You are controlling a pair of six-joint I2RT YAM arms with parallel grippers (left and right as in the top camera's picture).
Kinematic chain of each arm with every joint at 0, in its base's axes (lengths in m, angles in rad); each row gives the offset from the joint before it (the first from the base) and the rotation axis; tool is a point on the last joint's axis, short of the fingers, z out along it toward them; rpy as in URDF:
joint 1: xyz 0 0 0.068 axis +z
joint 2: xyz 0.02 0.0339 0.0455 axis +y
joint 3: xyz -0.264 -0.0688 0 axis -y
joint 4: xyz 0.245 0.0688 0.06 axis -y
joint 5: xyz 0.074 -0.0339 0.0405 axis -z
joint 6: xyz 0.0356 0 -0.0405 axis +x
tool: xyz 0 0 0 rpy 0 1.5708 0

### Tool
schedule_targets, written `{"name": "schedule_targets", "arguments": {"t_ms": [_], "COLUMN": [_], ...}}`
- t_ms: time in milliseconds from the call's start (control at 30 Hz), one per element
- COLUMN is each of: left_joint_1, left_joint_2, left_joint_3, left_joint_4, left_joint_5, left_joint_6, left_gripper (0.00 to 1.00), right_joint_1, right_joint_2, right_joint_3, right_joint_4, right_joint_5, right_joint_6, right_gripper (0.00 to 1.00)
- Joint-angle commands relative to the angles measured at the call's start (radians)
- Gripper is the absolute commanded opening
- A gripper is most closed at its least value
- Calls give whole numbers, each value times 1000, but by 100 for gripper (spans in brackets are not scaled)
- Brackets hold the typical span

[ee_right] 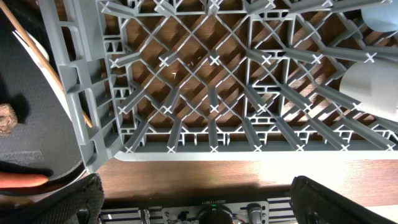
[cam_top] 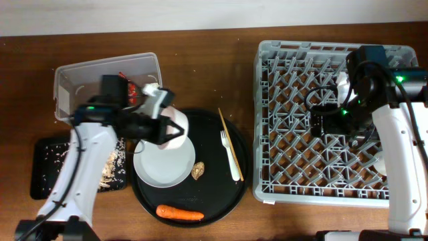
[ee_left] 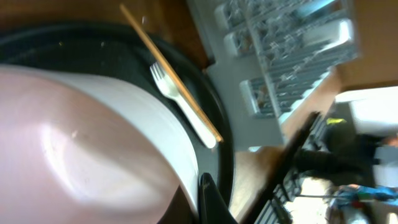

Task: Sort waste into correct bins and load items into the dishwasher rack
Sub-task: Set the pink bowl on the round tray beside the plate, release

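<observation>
The left hand (cam_top: 166, 126) is closed on the rim of the white-pink bowl (ee_left: 87, 143), holding it tilted above the middle of the large round black tray (cam_top: 221, 201). In the left wrist view one dark finger (ee_left: 210, 200) presses the bowl's edge, and its smooth, glossy wall fills most of the frame. Under the bowl, on the tray, lies the pale grey round plate (cam_top: 160, 171), flat and matte. Towards the tray's right side the white plastic fork (cam_top: 232, 159) points its tines at the far edge, and the thin wooden chopsticks (cam_top: 225, 134) lie slanted along it, touching it. Between plate and fork sits the brown lump (cam_top: 198, 171), rough and knobbly. At the tray's near edge lies the orange carrot (cam_top: 179, 213), long and tapered.

Beyond the tray's far-left edge stands the clear rectangular tub (cam_top: 67, 87) with the red shiny snack wrapper (cam_top: 132, 88) inside. Just beside the tray's left edge is the shallow black rectangular tray (cam_top: 43, 167), strewn with beige crumbly food scraps (cam_top: 110, 167); the left arm crosses above it.

Right of the tray, on the brown wooden counter (cam_top: 200, 60), stands the dishwasher rack (cam_top: 294, 161), a grey plastic lattice. The right hand (ee_right: 199, 193) hovers over it, fingers spread wide and holding nothing. A small white cup (ee_right: 373, 87) rests among the pegs
</observation>
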Motion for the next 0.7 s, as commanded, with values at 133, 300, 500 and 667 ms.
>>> {"name": "schedule_targets", "arguments": {"t_ms": [133, 300, 500, 667], "left_joint_1": [-348, -472, -500, -500], "left_joint_2": [19, 103, 211, 237], "left_joint_3": [13, 13, 13, 13], "left_joint_4": [197, 275, 288, 290], "left_joint_5": [-501, -548, -551, -552], "left_joint_6": [-239, -240, -254, -254], "left_gripper": [0, 0, 0, 7], "right_joint_1": [3, 3, 3, 4], "right_joint_2": [-7, -7, -7, -7], "right_joint_3": [7, 6, 6, 6], "right_joint_4": [0, -1, -1, -3], "right_joint_5": [8, 8, 7, 6], "right_joint_6": [4, 4, 4, 4], "right_gripper": [98, 98, 98, 98]}}
